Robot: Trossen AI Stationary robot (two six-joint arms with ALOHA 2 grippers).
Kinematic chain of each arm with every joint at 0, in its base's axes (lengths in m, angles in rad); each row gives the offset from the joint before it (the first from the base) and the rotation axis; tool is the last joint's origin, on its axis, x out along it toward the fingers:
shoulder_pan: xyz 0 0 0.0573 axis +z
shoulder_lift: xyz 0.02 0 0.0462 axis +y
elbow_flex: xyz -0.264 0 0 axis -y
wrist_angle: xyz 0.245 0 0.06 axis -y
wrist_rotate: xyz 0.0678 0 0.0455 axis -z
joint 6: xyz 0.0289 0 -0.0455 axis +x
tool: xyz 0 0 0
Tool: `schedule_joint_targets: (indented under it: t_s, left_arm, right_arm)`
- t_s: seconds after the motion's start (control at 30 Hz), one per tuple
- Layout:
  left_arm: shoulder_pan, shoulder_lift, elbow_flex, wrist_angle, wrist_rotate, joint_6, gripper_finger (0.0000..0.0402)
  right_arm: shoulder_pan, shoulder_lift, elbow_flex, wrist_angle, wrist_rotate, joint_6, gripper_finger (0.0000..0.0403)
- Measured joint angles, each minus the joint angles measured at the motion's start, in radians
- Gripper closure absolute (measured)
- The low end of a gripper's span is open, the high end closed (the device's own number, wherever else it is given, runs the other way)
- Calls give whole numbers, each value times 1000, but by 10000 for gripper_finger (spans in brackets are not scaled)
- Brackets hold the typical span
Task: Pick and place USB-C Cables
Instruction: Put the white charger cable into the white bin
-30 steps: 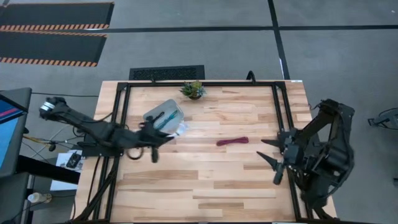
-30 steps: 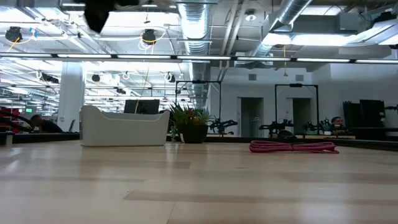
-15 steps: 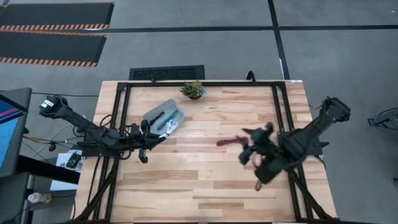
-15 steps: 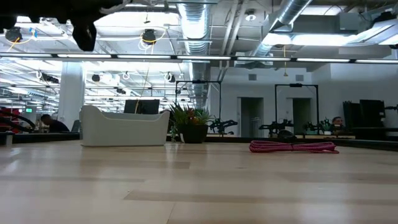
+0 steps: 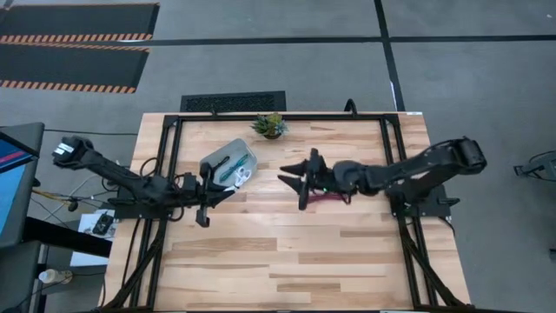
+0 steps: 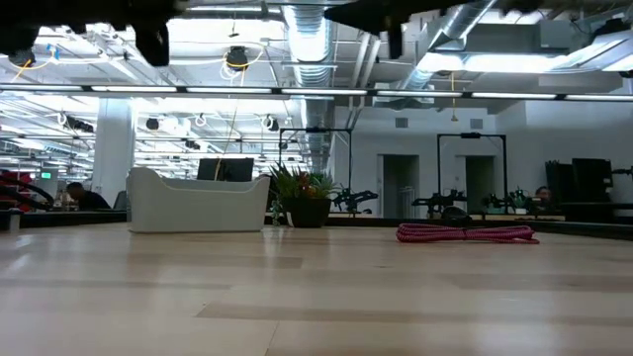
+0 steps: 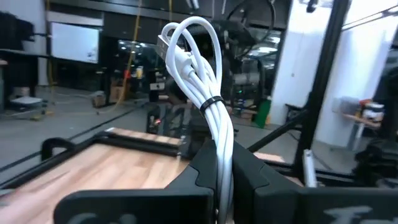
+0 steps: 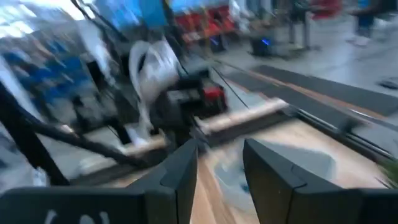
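Observation:
My left gripper (image 5: 228, 186) hovers at the near right corner of the clear bin (image 5: 228, 153) and is shut on the white USB-C cable bundle (image 7: 202, 87). A teal cable (image 5: 233, 170) and a black one (image 5: 221, 163) lie inside the bin. The maroon cable (image 6: 465, 233) lies flat on the table's middle. My right arm reaches over it from the right and hides part of it (image 5: 327, 200). My right gripper (image 5: 297, 181) is open, in the air just left of it. My left gripper pinches the white cable bundle between its two fingers by one end (image 7: 220, 140), below the black tie (image 7: 211, 102). The bundle is lifted clear, and its looped end (image 7: 186, 37) juts out past the fingertips.
A small potted plant (image 5: 270, 125) stands at the table's far edge, right of the bin. A black metal frame (image 5: 174, 148) runs along the table's sides. Bare wood (image 5: 287, 252) stretches across the near half.
My right arm has swung from the table's right edge toward the middle, stretching out over the maroon cable with its fingers open. My left gripper has stayed beside the bin, holding the white cable. The maroon cable has not moved.

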Motion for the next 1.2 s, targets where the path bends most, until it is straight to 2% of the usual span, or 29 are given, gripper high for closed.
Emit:
schedule_joint_targets:
  t_s: [0.1,0.17,0.33,0.43,0.5,0.77,1.03,1.2]
  left_arm:
    - [31,1,-28,42,3,16,401]
    - [58,0,-46,87,32,36,401]
    - [139,0,-63,151,116,43,401]
    - [180,1,-63,143,140,31,401]
    - [202,5,-64,136,154,30,401]
    - [285,67,-66,138,187,36,402]
    - [322,79,-66,172,206,39,401]
    - [329,78,-65,215,205,66,401]
  right_arm:
    - [-61,51,-8,129,-92,61,234]
    - [-84,100,-3,163,-126,79,210]
    - [-114,251,83,185,-143,101,132]
    - [-115,338,153,235,-141,49,108]
    - [-114,390,216,244,-152,26,103]
    - [-156,513,396,240,-304,19,101]
    - [-204,516,451,242,-369,36,103]
    - [-222,516,462,242,-402,60,127]
